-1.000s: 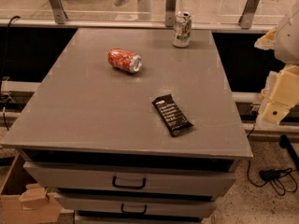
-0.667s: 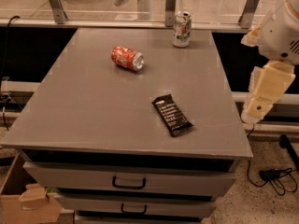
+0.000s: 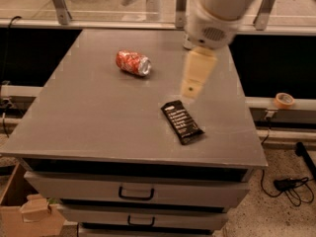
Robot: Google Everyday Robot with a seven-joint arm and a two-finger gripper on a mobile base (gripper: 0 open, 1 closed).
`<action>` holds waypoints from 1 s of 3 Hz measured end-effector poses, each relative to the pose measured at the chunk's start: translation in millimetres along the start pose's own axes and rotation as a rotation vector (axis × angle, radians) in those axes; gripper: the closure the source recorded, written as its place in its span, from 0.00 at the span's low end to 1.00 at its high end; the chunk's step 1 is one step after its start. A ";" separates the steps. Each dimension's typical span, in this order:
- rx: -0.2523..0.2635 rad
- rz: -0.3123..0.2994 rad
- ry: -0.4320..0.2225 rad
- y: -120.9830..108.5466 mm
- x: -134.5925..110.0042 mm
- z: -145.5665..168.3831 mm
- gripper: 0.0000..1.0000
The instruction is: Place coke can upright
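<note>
The coke can (image 3: 133,63) is red-orange with a silver top. It lies on its side on the grey table (image 3: 98,117), at the back left of the middle, with its top facing right. My gripper (image 3: 191,89) hangs from the white arm (image 3: 217,14) over the table's middle right. It is to the right of the can and apart from it, just above the black bar. It holds nothing that I can see.
A black snack bar (image 3: 182,122) lies on the table near the front right. The arm hides the white-and-green can at the back. Drawers (image 3: 136,194) are below the tabletop. A tape roll (image 3: 284,100) and floor cables (image 3: 291,186) are at the right, and a cardboard box (image 3: 19,211) at the lower left.
The arm has swung in from the right edge to over the table's middle right, and now covers the white-and-green can. The coke can and the snack bar have not moved on the table.
</note>
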State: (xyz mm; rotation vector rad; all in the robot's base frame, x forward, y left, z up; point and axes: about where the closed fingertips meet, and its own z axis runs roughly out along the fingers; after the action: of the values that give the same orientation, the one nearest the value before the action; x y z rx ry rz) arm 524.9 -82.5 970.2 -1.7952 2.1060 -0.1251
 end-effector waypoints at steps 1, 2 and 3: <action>0.053 0.009 0.008 -39.0 -67.7 30.2 0.00; 0.053 0.009 0.008 -39.0 -67.7 30.2 0.00; 0.048 0.045 -0.028 -64.0 -89.4 60.6 0.00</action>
State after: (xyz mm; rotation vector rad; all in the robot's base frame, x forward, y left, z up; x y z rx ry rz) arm 615.7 2.4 952.9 -1.7110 2.1042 -0.1364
